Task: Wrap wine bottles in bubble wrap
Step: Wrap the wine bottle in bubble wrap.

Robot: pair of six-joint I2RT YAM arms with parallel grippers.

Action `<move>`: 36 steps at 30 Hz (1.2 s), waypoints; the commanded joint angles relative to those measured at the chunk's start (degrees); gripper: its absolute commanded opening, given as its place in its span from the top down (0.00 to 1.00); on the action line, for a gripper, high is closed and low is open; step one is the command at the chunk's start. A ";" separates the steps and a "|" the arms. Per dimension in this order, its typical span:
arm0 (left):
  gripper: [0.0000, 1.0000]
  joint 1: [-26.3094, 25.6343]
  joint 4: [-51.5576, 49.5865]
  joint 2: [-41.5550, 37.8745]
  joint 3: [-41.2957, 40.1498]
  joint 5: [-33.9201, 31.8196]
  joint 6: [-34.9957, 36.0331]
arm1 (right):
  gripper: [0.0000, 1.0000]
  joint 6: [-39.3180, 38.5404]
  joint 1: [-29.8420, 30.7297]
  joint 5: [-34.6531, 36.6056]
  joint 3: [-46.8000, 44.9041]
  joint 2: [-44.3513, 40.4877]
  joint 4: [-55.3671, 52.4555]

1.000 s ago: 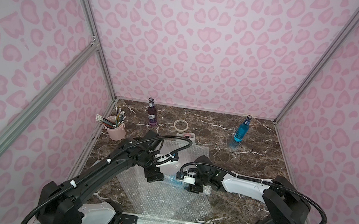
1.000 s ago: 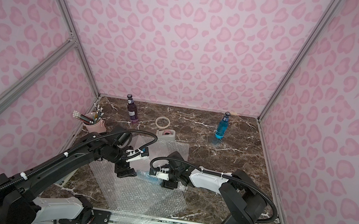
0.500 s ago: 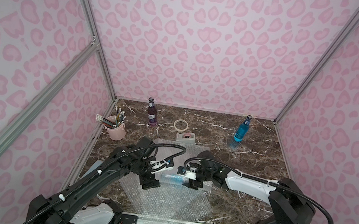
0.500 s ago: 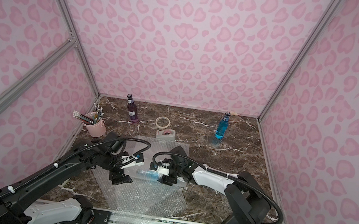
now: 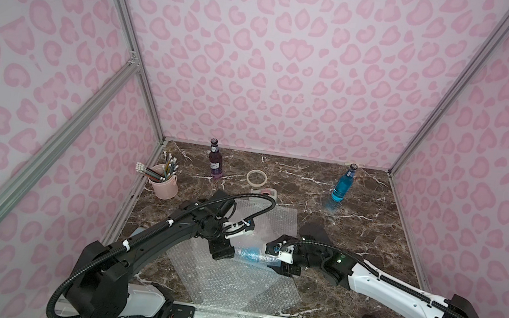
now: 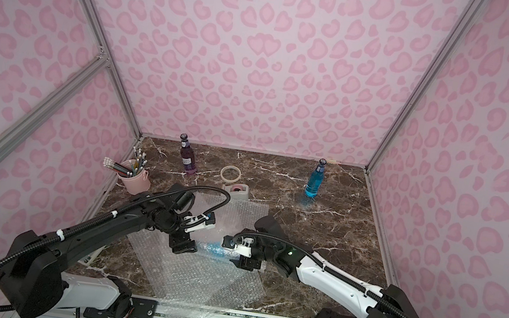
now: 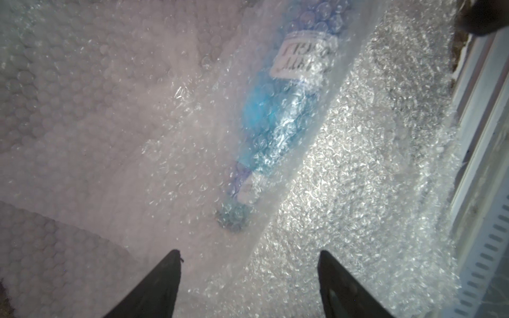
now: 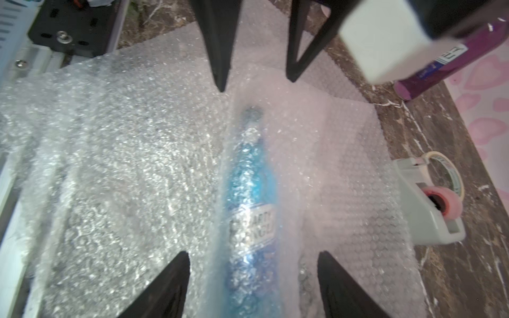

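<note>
Surface: dark marble table point(image 5: 352, 251) inside pink leopard-print walls point(image 5: 295, 69).
Bubble wrap point(image 5: 226, 286): sheets spread over the near middle, overhanging the near edge.
Lying blue bottle point(image 5: 250, 255): on its side under a fold of wrap, cap pointing left.
Left gripper point(image 7: 248, 252): jaws spread, empty, just off the cap.
Right gripper point(image 8: 253, 253): jaws spread, raised above the bottle's base end.
Mid-left: pink pencil cup point(image 5: 166, 184).
Far: tape dispenser point(image 5: 264, 192), tape roll point(image 5: 256, 177); purple bottle point(image 5: 216, 162) left, standing blue bottle point(image 5: 342, 187) right, both upright.

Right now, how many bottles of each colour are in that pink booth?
Blue: 2, the standing blue bottle and the lying blue bottle covered by bubble wrap.
Purple: 1, the purple bottle, standing.
Total: 3.
</note>
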 commanded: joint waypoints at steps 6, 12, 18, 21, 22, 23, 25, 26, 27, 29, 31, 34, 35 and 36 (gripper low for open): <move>0.21 0.03 2.68 1.25 0.69 -1.78 -1.82 | 0.25 0.71 1.58 7.59 -3.82 3.02 2.83; 0.21 0.03 1.98 -1.09 0.01 -1.11 -1.56 | 0.25 -0.03 1.52 8.14 -2.83 6.43 7.02; 0.20 0.03 1.38 -2.03 0.15 0.56 -2.08 | 0.25 -0.15 0.48 6.03 -2.32 10.11 8.13; 0.21 0.03 0.17 -2.52 0.44 1.36 -1.86 | 0.25 -0.25 -0.03 4.30 -1.13 12.63 7.36; 0.21 0.03 0.10 -2.99 0.36 1.50 -1.82 | 0.26 -0.25 -0.08 3.86 -0.84 13.34 7.37; 0.20 0.02 0.12 -3.52 0.27 1.50 -1.66 | 0.26 -0.25 -0.08 3.58 -0.56 14.14 7.26; 0.20 0.03 -0.33 -4.74 0.23 1.89 -1.19 | 0.26 -0.20 -0.15 3.04 0.30 16.06 6.91; 0.20 0.03 -0.66 -5.23 0.13 2.02 -0.97 | 0.26 -0.34 -0.15 2.87 1.05 16.81 6.27; 0.20 0.03 -0.97 -6.04 0.05 2.30 -0.63 | 0.27 -0.57 -0.25 2.54 1.79 17.61 5.46; 0.20 0.03 -1.42 -7.65 -0.79 3.10 0.39 | 0.27 -0.91 -0.51 1.51 3.28 19.04 4.08; 0.20 0.03 -1.02 -9.75 -2.49 3.18 1.67 | 0.28 -0.89 -1.02 -0.16 5.44 20.82 1.78; 0.19 0.03 -0.23 -12.59 -5.11 1.44 3.07 | 0.30 -0.47 -1.31 -1.85 7.92 23.49 -2.20; 0.19 -0.05 0.19 -13.33 -5.90 0.63 3.55 | 0.31 -0.11 -1.49 -2.27 8.70 24.37 -3.39; 0.19 -0.19 0.87 -14.30 -7.07 -0.57 4.07 | 0.32 0.09 -1.70 -2.78 9.51 25.52 -5.01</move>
